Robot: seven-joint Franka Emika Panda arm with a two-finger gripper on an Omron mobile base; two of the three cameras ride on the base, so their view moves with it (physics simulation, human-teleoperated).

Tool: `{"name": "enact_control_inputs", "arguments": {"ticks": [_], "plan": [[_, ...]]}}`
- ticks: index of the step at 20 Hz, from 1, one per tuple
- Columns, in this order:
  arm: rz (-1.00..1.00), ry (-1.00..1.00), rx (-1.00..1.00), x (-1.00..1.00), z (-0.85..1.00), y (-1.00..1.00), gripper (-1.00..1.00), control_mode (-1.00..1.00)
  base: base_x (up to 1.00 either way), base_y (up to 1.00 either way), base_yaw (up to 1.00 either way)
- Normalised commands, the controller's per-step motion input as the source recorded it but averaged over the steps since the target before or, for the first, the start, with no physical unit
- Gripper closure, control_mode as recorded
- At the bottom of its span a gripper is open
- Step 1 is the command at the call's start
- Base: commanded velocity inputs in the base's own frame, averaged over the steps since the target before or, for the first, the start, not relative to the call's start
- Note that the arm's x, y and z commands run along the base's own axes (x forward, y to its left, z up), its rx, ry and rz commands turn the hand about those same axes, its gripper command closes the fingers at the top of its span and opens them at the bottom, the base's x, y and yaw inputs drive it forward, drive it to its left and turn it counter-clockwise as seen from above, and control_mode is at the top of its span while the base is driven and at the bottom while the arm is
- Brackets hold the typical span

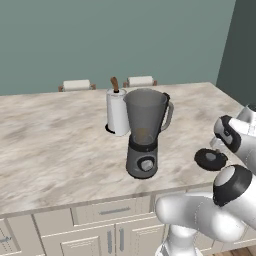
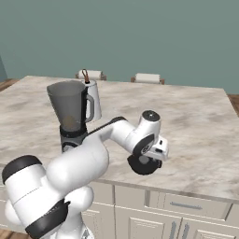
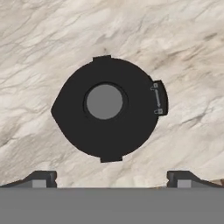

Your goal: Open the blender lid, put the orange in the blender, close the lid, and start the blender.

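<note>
The blender (image 1: 144,135) (image 2: 72,116) stands near the counter's front edge, and its grey jar has no cap on the rim. Through the lower part of the jar a dull orange shape (image 1: 143,134) shows, most likely the orange. The blender lid (image 1: 210,159) (image 2: 142,167) (image 3: 107,109), a dark disc with a grey centre knob, lies flat on the counter to the blender's right. My gripper (image 1: 215,149) (image 2: 150,158) (image 3: 111,179) hangs just above the lid, pointing down. It is open, its fingertips (image 3: 41,178) spread narrower than the lid and touching nothing.
A white paper-towel roll (image 1: 116,112) (image 2: 92,93) stands right behind the blender. Two chair backs (image 1: 76,85) (image 1: 140,81) show beyond the marble counter (image 1: 55,150). The counter's front edge runs just below the lid, with drawers and cabinet doors (image 1: 112,212) under it.
</note>
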Motion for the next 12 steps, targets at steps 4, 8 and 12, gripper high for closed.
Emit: {"name": "enact_control_inputs", "arguments": {"ticks": [4, 8, 12], "plan": [[0.0, 0.0, 0.03, 0.2, -0.33, 0.02, -1.0, -1.0, 0.0, 0.0, 0.0], [0.0, 0.0, 0.0, 0.21, -0.29, 0.14, -1.0, -1.0, 0.0, 0.0, 0.0], [0.0, 0.0, 0.0, 0.17, -0.2, 0.15, -1.0, -1.0, 0.0, 0.0, 0.0]]}}
